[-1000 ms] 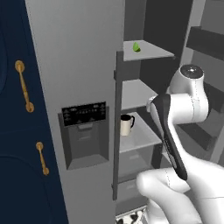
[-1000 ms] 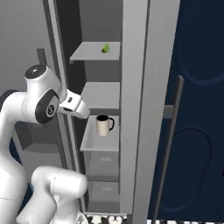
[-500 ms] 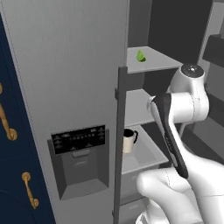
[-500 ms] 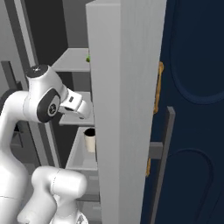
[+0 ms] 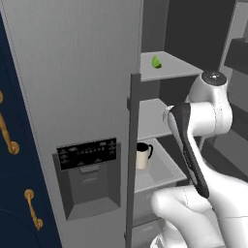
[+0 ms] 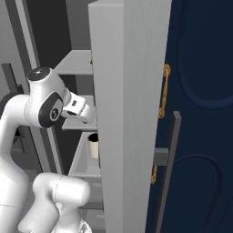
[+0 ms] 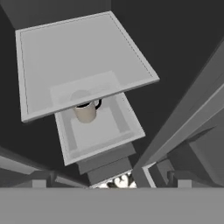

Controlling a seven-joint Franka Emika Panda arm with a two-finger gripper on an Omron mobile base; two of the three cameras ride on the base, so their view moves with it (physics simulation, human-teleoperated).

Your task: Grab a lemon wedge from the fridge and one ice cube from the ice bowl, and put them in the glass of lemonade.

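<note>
The fridge [image 5: 72, 72] is grey steel with a dark dispenser panel, and its right side is open onto white shelves. The small yellow-green lemon wedge [image 5: 156, 61] lies on the top shelf. My gripper [image 6: 87, 114] hovers in the open compartment at the height of the middle shelf, below and in front of the wedge. It is open and holds nothing. The hand view looks down on the bare middle shelf [image 7: 78, 61]. The ice bowl and the glass of lemonade are out of view.
A cream mug [image 5: 142, 155] [image 7: 86, 111] stands on the lower shelf above the drawers. The open fridge door [image 6: 127, 118], with its dark handle [image 6: 171, 159], stands edge-on close to my right. Navy cabinets with gold handles [image 5: 7, 135] [image 6: 164, 91] flank the fridge.
Both base views have shifted as the base moved. The open door now covers most of the shelves in the right base view. The arm keeps its pose and the gripper stays open.
</note>
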